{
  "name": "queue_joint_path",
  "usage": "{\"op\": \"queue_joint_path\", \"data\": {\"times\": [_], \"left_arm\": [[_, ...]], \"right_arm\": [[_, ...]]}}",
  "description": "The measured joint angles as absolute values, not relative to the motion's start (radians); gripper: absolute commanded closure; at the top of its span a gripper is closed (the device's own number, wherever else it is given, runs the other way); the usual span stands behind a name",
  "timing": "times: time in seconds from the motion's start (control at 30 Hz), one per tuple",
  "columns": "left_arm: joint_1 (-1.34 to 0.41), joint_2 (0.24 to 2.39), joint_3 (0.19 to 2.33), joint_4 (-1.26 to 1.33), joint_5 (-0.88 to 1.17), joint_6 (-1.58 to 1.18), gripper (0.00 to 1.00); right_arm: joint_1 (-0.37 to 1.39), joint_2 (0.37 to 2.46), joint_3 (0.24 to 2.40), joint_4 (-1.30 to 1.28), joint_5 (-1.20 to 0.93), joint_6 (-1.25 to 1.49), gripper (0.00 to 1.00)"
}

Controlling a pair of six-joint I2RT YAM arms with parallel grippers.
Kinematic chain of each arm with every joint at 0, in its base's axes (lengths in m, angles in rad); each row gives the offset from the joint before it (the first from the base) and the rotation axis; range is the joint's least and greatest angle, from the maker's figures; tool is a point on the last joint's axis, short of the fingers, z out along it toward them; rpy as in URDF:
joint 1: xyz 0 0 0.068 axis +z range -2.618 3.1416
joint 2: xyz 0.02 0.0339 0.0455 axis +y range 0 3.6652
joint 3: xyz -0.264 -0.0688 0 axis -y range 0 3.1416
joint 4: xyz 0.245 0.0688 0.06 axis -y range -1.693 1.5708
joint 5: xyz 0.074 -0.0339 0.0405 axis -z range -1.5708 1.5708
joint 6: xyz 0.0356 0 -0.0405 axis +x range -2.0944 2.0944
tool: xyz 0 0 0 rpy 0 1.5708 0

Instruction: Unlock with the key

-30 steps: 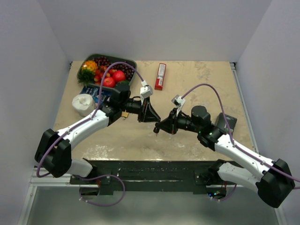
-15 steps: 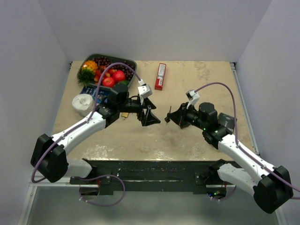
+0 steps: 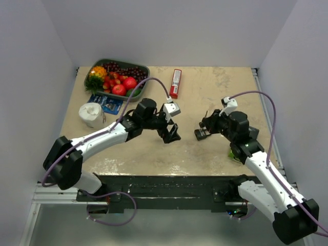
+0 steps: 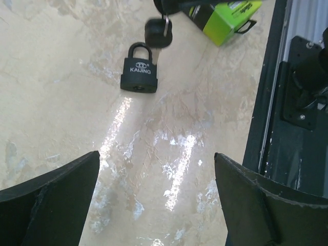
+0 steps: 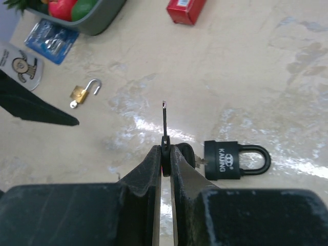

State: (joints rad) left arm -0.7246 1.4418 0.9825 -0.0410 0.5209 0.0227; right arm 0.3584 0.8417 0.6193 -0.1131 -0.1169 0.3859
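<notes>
Black-headed key (image 5: 164,123) upright in the right tool's (image 5: 165,150) tight pinch

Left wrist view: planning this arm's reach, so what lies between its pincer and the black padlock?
Only bare tabletop lies between the open left pincer and the black padlock; the left wrist view shows it.
</notes>
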Motion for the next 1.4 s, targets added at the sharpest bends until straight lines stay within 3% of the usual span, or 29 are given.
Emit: {"op": "queue_joint_path", "data": {"times": [0.37,0.67,1.03,1.23,1.4], "left_arm": [[-0.891,1.781,1.170,-0.033,0.410,0.065,0.02],[-0.896,2.016,1.368,-0.015,0.360,0.068,0.01],[-0.896,2.193,1.515,-0.017,0.333,0.061,0.01],[-0.896,2.209,1.531,-0.018,0.333,0.051,0.09],[-0.896,2.217,1.536,-0.017,0.328,0.038,0.24]], "right_arm": [[0.282,0.774,0.680,-0.221,-0.041,0.349,1.00],[0.278,0.612,0.730,-0.315,0.011,0.339,1.00],[0.274,0.580,0.741,-0.385,0.013,0.339,1.00],[0.274,0.580,0.742,-0.393,0.009,0.340,1.00],[0.274,0.580,0.742,-0.393,0.009,0.345,1.00]]}}
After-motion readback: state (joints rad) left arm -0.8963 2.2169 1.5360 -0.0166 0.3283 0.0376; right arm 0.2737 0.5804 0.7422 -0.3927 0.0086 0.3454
